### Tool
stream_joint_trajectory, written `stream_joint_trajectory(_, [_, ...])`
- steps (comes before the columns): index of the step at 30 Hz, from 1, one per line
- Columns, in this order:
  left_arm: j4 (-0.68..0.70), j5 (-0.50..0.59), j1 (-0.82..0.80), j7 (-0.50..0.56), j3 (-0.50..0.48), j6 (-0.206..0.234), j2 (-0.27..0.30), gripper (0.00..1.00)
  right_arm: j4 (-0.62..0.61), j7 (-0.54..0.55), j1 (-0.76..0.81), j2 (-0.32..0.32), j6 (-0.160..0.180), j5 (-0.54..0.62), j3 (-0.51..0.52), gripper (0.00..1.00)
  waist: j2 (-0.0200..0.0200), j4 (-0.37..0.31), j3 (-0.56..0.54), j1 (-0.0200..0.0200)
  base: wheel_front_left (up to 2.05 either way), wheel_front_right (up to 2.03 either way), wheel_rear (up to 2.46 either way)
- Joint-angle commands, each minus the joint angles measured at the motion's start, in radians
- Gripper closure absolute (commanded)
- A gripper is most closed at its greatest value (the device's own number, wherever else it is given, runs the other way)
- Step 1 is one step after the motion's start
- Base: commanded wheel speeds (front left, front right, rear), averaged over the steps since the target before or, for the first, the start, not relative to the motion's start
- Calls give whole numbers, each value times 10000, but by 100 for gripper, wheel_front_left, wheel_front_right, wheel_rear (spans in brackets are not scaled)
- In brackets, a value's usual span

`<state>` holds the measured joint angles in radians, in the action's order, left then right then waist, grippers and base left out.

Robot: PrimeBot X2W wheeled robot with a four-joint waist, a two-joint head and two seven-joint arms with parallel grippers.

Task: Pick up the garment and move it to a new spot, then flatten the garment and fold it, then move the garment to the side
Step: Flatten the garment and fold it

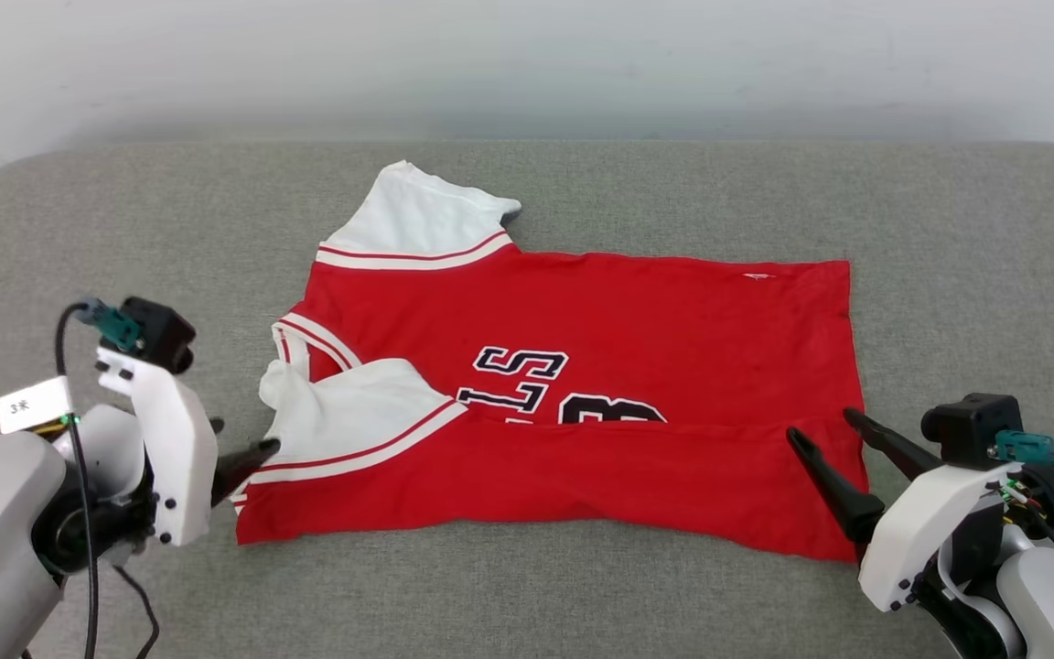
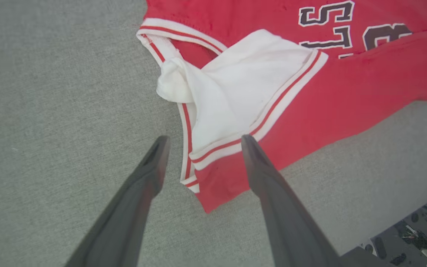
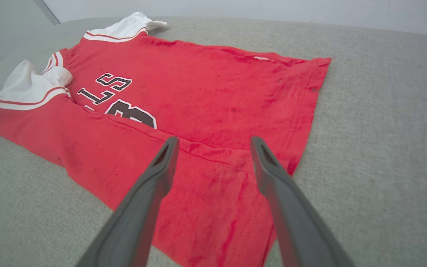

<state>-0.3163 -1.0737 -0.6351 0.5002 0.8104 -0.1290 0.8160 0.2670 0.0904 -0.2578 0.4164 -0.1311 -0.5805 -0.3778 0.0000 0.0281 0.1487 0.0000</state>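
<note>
A red garment (image 1: 582, 366) lies spread on a grey cushion (image 1: 527, 586), its near long edge folded over the chest lettering. The left claw (image 1: 243, 447) is spread, tips astride the shoulder corner. The right claw (image 1: 822, 423) is spread over the hem corner, gripping nothing. For a tidy next fold, each claw should probably pinch the far edge beyond its tips and carry it across evenly. The left wrist view reveals the white sleeve (image 2: 235, 92) bunched just ahead; the right wrist view reveals hem stitching beneath its fingers.
</note>
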Motion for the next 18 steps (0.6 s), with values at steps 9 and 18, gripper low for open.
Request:
stream_joint_trajectory(9, [-936, 295, 211, 594, 817, 2, -285, 0, -174, 95, -358, -40, 10, 106, -116, 0, 0, -375, 430, 0, 0, 0, 0])
stream_joint_trajectory(18, [-1597, -145, 674, 939, 1621, -8, -706, 0, -116, 72, -563, -42, 8, 109, -227, 0, 0, -552, 660, 0, 0, 0, 0])
